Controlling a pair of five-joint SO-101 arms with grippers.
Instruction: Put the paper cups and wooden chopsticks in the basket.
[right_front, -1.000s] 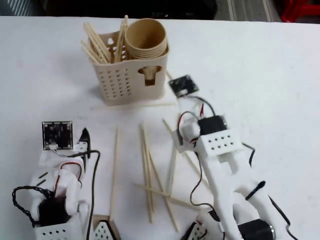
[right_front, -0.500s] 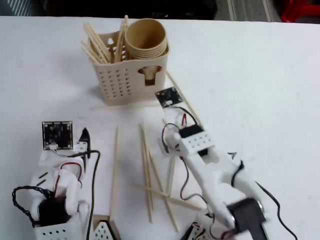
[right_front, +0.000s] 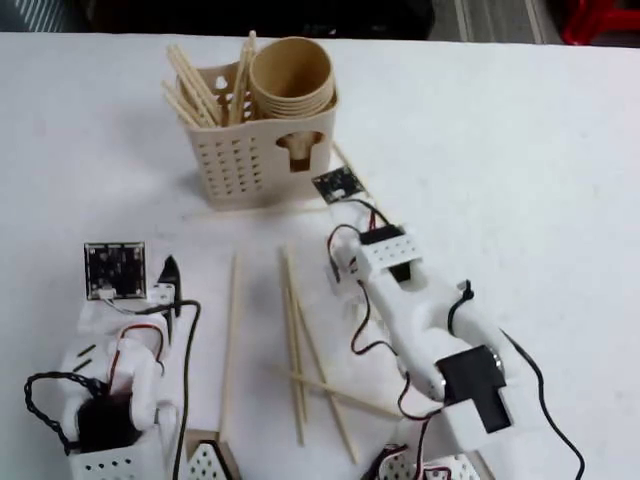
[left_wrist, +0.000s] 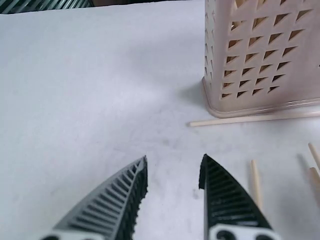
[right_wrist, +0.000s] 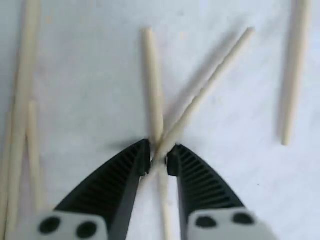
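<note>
Right arm swung left, and the right claw pinches 2 crossed chopsticks. Cups are in the basket; many chopsticks lie outside. Left claw gapes wide.

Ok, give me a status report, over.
Left end effector open, empty. Right end effector shut on two crossed chopsticks. Cups in basket; loose chopsticks nearby.

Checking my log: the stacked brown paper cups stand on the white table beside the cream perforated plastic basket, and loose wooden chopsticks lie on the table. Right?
Not quite. The high view shows the stacked brown paper cups inside the cream perforated plastic basket, not beside it on the white table. The loose wooden chopsticks do lie on the table.
</note>
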